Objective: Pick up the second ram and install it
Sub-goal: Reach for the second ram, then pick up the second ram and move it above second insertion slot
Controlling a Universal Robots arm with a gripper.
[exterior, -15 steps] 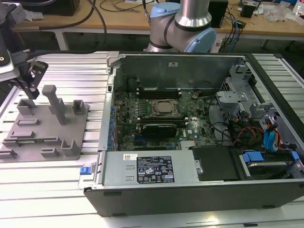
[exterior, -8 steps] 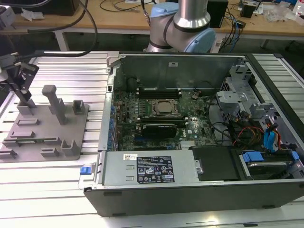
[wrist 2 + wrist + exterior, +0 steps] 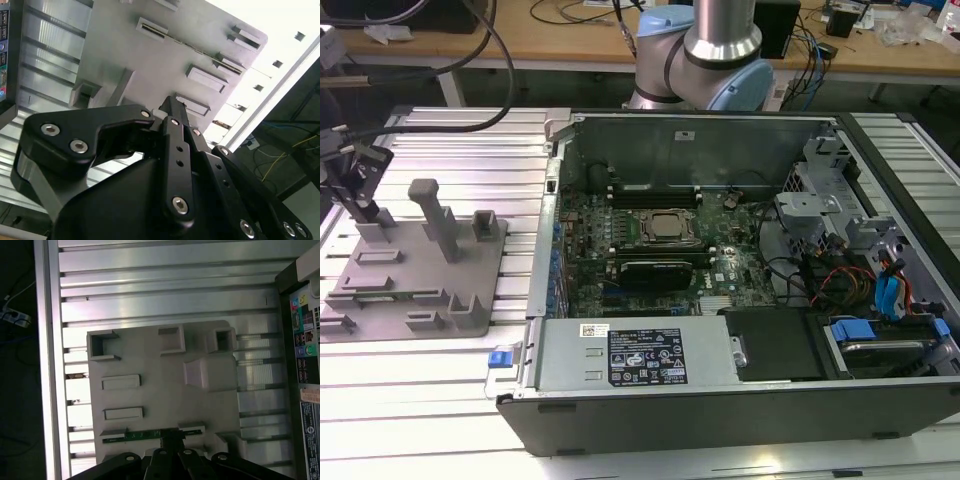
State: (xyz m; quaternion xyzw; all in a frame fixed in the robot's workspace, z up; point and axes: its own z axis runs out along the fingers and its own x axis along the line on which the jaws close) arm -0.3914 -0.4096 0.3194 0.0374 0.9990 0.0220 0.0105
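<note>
The second ram is a thin green strip standing on edge between two holders of the grey plate. In the second wrist view the second ram shows as a thin line across the plate. My gripper hangs over the plate with its black fingertips drawn together and nothing visible between them. Its tips overlap the ram's line in the first wrist view and a nearby empty slot in the second wrist view. In the exterior view the gripper is at the far left, above the plate.
The open computer case lies to the exterior view's right of the plate, with its motherboard, a black card and cable bundles inside. Upright posts rise from the plate close to the gripper. Ribbed aluminium table surrounds everything.
</note>
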